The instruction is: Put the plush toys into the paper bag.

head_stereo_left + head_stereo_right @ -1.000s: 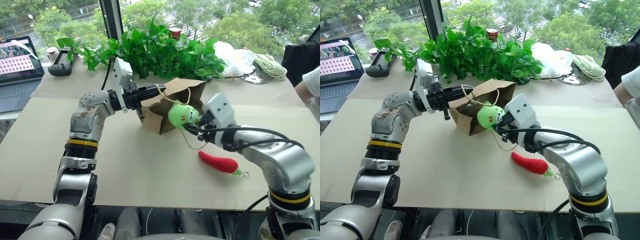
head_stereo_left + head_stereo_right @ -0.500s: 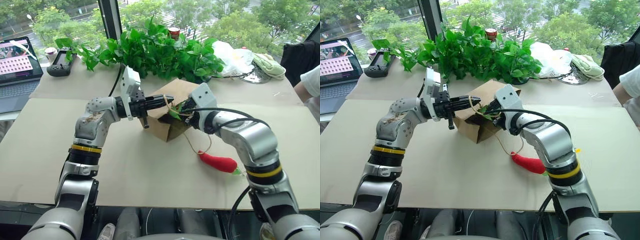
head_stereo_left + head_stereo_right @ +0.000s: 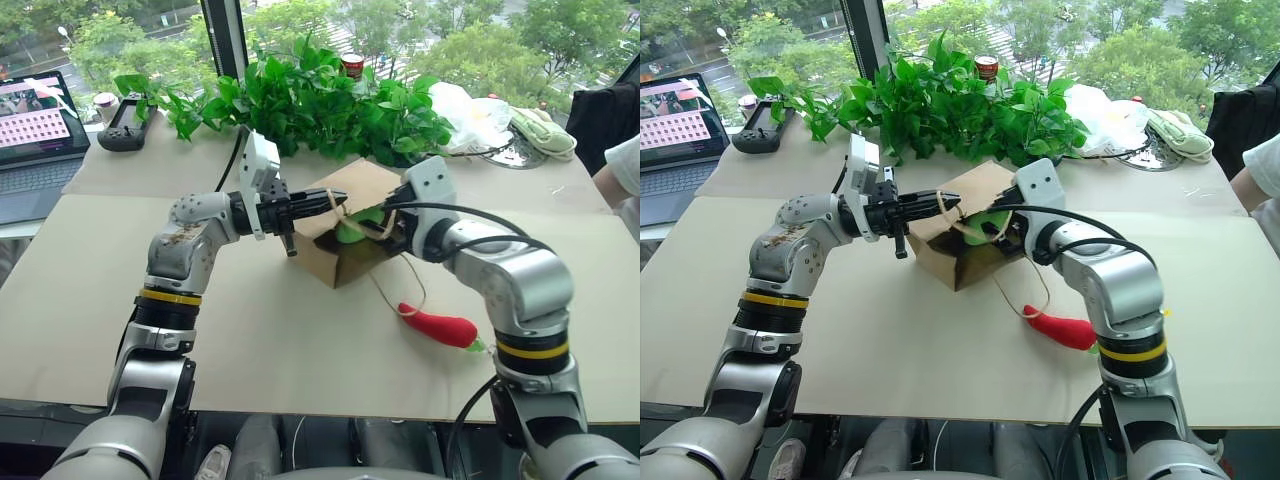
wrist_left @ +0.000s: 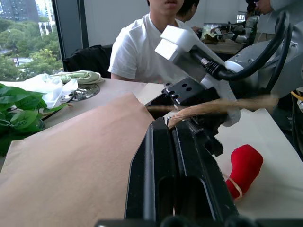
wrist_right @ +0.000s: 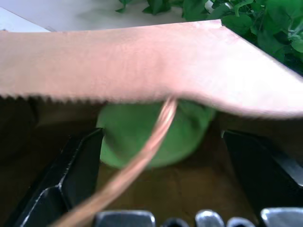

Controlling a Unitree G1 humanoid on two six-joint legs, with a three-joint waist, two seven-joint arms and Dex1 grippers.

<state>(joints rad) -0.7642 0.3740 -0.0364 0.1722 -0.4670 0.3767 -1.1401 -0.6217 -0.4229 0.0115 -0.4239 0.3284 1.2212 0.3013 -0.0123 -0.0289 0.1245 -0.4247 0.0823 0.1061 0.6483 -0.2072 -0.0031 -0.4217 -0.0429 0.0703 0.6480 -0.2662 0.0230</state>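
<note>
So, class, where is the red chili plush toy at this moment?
The red chili toy lies on the table on the robot's right side, outside the paper bag, just in front of it, beside the right arm.

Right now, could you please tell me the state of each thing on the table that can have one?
paper bag: lying on its side, mouth open, held up by its handle
green plush toy: inside the bag's mouth, released
red chili plush toy: on the table, outside the bag
left claw: shut on the bag's cord handle
right claw: open, at the bag's mouth
laptop: open, screen lit
</note>
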